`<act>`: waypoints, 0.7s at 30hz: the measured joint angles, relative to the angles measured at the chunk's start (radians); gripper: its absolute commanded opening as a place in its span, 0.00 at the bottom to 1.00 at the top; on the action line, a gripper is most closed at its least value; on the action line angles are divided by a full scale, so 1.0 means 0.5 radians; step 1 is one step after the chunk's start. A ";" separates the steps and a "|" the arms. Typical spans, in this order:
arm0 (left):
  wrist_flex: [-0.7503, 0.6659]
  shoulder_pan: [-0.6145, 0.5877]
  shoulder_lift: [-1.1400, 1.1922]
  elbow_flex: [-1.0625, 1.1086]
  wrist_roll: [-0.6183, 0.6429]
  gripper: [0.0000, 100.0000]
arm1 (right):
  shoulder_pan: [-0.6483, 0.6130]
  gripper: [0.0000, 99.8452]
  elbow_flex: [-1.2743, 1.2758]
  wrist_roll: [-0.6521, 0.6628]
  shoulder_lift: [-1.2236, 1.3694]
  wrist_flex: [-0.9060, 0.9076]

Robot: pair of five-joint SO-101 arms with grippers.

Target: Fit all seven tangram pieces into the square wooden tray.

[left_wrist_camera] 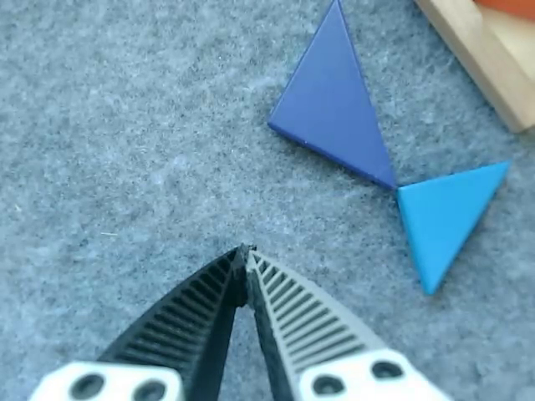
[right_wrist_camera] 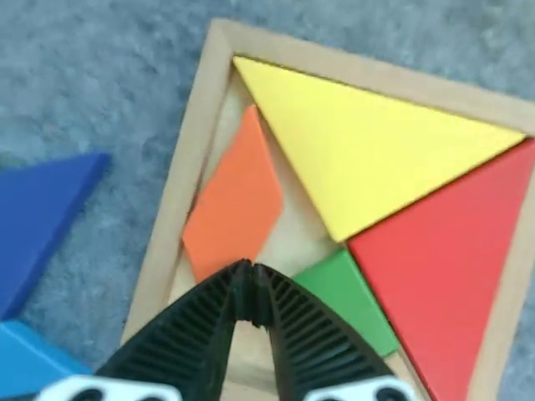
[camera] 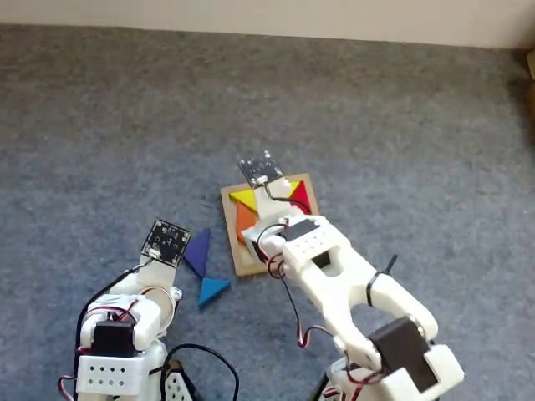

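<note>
The square wooden tray (camera: 227, 230) lies mid-table and holds a yellow triangle (right_wrist_camera: 359, 142), a red triangle (right_wrist_camera: 451, 267), an orange parallelogram (right_wrist_camera: 234, 205) and a green piece (right_wrist_camera: 347, 296). Bare wood shows between the orange and green pieces. My right gripper (right_wrist_camera: 251, 284) hangs shut and empty over that bare wood, next to the orange piece. Left of the tray, on the carpet, a dark blue triangle (left_wrist_camera: 334, 109) and a light blue triangle (left_wrist_camera: 443, 217) lie touching at one corner. My left gripper (left_wrist_camera: 245, 259) is shut and empty, a short way from both blue pieces.
Grey carpet covers the whole table. The right arm (camera: 334, 267) stretches over the tray's near right part and hides it in the high view. The left arm (camera: 125, 326) stands at the lower left. Open carpet lies behind and beside the tray.
</note>
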 measured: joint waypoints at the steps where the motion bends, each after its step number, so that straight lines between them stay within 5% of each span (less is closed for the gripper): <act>1: 0.000 0.000 0.000 0.000 0.000 0.01 | 0.006 0.01 -0.025 0.000 0.040 -0.034; 21: 0.000 0.000 0.000 0.000 0.000 0.01 | -0.003 0.01 0.034 0.000 -0.114 -0.374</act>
